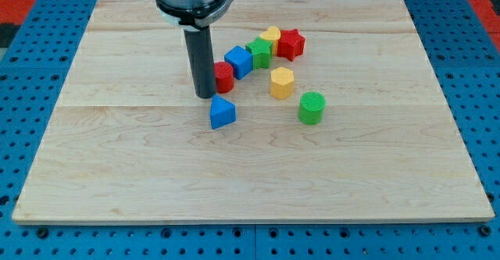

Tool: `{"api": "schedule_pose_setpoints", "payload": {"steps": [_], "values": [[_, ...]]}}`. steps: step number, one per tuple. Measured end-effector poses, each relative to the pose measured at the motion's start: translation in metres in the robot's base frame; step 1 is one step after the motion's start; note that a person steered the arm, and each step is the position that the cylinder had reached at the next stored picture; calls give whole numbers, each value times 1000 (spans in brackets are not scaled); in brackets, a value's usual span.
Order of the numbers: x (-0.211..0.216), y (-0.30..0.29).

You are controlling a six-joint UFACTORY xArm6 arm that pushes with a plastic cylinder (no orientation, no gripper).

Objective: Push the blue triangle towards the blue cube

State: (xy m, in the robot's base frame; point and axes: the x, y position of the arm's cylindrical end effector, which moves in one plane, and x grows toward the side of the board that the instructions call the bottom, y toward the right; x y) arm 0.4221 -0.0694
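Blue triangle (pixel 222 113) lies just below my tip (pixel 205 96); blue cube (pixel 238 62) up-right; no jaws, no writing.

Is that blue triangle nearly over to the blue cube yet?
Partly. The blue triangle sits close below the blue cube, but a gap remains and a red block lies between them. My tip stands just above-left of the triangle. Left: push it up and right to the cube.

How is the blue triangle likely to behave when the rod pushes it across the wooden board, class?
The blue triangle looks rigid, so it should slide rather than bend. It lies flat on the smooth board, so tipping or rolling seems unlikely. Its angled sides may make it twist if my tip, just above and left of it, pushes off-centre.
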Motion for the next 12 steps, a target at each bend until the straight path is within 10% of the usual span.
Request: {"api": "schedule_pose_setpoints", "payload": {"steps": [4, 12], "values": [[75, 0], [64, 54]]}}
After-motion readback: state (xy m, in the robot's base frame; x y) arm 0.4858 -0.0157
